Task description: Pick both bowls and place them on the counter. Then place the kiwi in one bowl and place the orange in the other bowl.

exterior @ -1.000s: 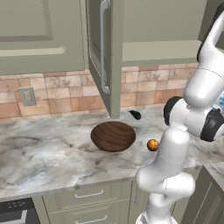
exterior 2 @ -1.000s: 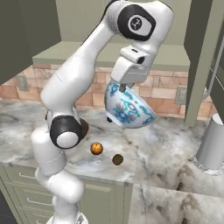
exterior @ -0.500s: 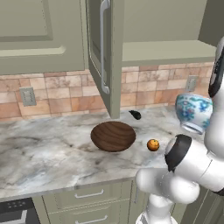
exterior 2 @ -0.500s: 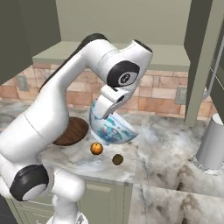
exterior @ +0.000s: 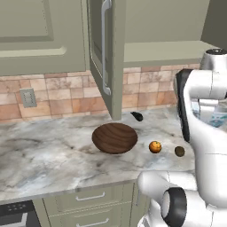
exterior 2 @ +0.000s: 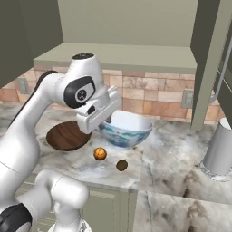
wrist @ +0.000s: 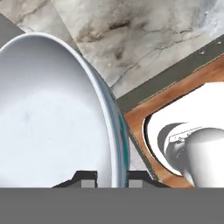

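Observation:
My gripper [wrist: 112, 177] is shut on the rim of the white bowl with blue pattern [exterior 2: 126, 129], whose wall runs between the two fingertips in the hand view. That bowl hangs upright, low over the marble counter [exterior 2: 174, 152]; whether it touches the counter I cannot tell. In the left base view my arm hides most of the white bowl [exterior: 217, 118]. The dark brown wooden bowl [exterior: 114, 138] sits on the counter to its left. In front of the white bowl lie the orange [exterior 2: 100, 153] and the kiwi [exterior 2: 121, 165], both on the marble.
An open cabinet door [exterior: 103, 53] hangs above the wooden bowl. A small black pointed thing [exterior: 137, 116] lies near the tiled wall. A grey cylinder [exterior 2: 219, 152] stands on the counter at the right. Another open door [exterior 2: 206, 59] hangs at the upper right.
The arm has swung down and brought the white bowl from high and tilted to low and upright just behind the orange and kiwi. The other things have not moved.

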Motion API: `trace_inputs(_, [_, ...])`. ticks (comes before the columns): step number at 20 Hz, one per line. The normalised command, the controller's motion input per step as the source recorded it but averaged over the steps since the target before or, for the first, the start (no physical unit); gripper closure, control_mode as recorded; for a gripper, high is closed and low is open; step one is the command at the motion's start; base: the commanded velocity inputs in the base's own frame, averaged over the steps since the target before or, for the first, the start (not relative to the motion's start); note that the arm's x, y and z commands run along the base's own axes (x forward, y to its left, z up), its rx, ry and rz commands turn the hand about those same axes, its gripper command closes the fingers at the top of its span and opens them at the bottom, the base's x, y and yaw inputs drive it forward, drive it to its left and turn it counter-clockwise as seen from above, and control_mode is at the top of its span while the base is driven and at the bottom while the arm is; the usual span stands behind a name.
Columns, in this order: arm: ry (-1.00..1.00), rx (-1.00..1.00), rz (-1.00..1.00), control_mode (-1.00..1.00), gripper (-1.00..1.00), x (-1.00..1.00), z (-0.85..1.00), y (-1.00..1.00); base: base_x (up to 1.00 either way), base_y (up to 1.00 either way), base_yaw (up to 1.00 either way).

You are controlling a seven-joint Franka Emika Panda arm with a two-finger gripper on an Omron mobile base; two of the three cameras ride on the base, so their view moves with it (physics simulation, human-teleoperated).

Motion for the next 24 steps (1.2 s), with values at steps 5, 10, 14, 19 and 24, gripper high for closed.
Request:
trace_inputs(5, [-0.1, -0.36, -0.19, -1.0, 1.0, 0.35, -0.46, -0.01, 0.0, 0.0, 0.0])
trace_inputs(10, [0.05, -0.04, -0.01, -1.0, 1.0, 0.39, -0.28, -0.03, 0.0, 0.0, 0.0])
trace_inputs(14, [0.03, 0.0, 0.0, -1.0, 1.0, 0.48, -0.24, -0.08, 0.0, 0.0, 0.0])
trace_inputs(19, [0.0, 0.0, 0.06, -1.0, 1.0, 0.39, -0.22, -0.22, 0.0, 0.0, 0.0])
trace_inputs(24, [0.0, 0.05, 0.09, -1.0, 1.0, 0.41, -0.29, -0.32, 0.0, 0.0, 0.0])
